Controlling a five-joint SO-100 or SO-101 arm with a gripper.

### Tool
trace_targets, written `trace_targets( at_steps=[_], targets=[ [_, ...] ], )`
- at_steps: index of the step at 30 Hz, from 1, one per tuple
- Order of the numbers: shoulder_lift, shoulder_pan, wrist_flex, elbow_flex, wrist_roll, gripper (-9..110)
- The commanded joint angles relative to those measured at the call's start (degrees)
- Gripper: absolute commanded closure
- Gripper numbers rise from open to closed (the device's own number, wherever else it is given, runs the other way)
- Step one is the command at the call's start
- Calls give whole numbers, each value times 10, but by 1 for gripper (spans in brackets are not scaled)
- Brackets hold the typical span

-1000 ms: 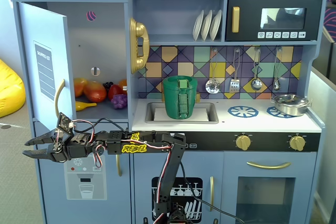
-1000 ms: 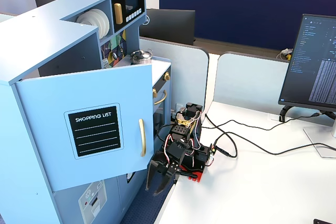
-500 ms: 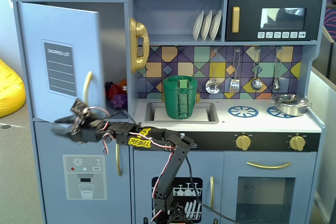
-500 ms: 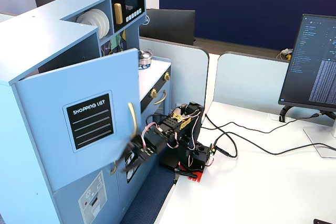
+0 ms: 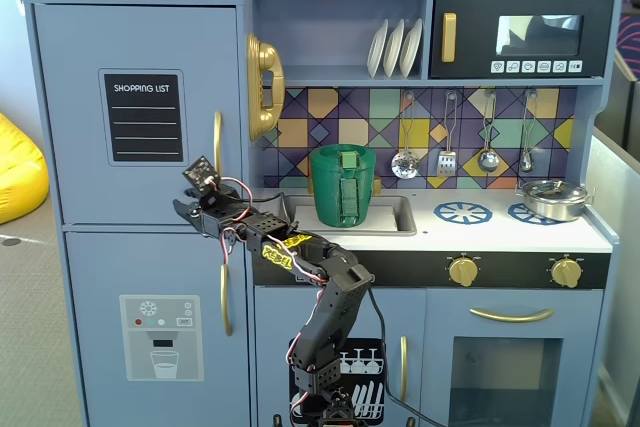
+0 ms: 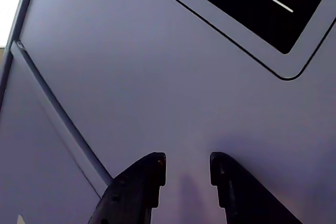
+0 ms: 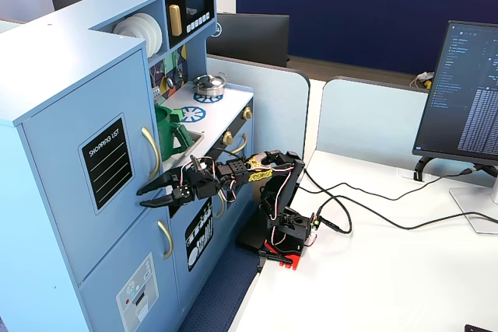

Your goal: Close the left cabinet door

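Left cabinet door (image 5: 140, 97): upper left of the toy kitchen in a fixed view; it lies flush with the cabinet front, level with the frame around it. In another fixed view (image 7: 85, 153) it also sits flat against the cabinet.
Shopping list panel (image 5: 144, 117): black, on the door's face; its rounded lower corner shows at the top right of the wrist view (image 6: 262, 9).
Gold handle (image 5: 217, 143): curved, vertical, at the door's right edge in a fixed view; the tool is just beside and below it.
Tool (image 7: 143, 196): fingers apart with nothing between them, tips pointing at the lower part of the door. In the wrist view (image 6: 187, 167) both dark fingertips sit very close to the blue panel, with shadow under them; whether they touch it I cannot tell.
Lower door (image 5: 150, 327): blue, with a grey dispenser graphic, below the left cabinet door, also flat.
Arm base (image 7: 284, 231): stands on the white table (image 7: 389, 277), near the kitchen.
Green pitcher (image 5: 343, 185): stands in the sink.
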State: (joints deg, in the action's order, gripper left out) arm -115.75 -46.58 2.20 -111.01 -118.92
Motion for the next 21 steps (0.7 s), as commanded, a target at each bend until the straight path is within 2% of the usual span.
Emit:
trace_targets(
  at_steps=[1,6,9,12,16,21],
  targets=[
    [-71,-5,11,-32,8,101],
    [-240,-52,-91,-164,69,101],
    [-358,-33,-165,-252,83,101],
    [-454,56,-283,-311,118,101],
    [-500,251,-520,-348,143,101],
    [-545,445,-654,-473,146,101]
  ],
)
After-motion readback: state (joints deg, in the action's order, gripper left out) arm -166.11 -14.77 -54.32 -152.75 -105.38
